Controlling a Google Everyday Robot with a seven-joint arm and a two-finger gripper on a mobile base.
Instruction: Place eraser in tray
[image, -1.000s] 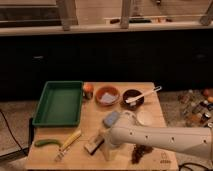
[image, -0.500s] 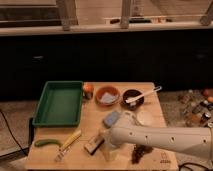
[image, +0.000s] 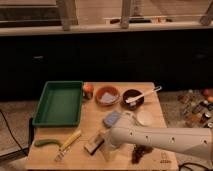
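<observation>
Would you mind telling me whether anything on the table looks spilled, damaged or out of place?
Nothing stands out. The eraser lies on the table outside the green tray, with the gripper right beside it.

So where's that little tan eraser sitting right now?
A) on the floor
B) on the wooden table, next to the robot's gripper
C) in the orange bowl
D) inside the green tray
B: the eraser lies on the table, right by the gripper, with the tray off to its left holding nothing.
</observation>
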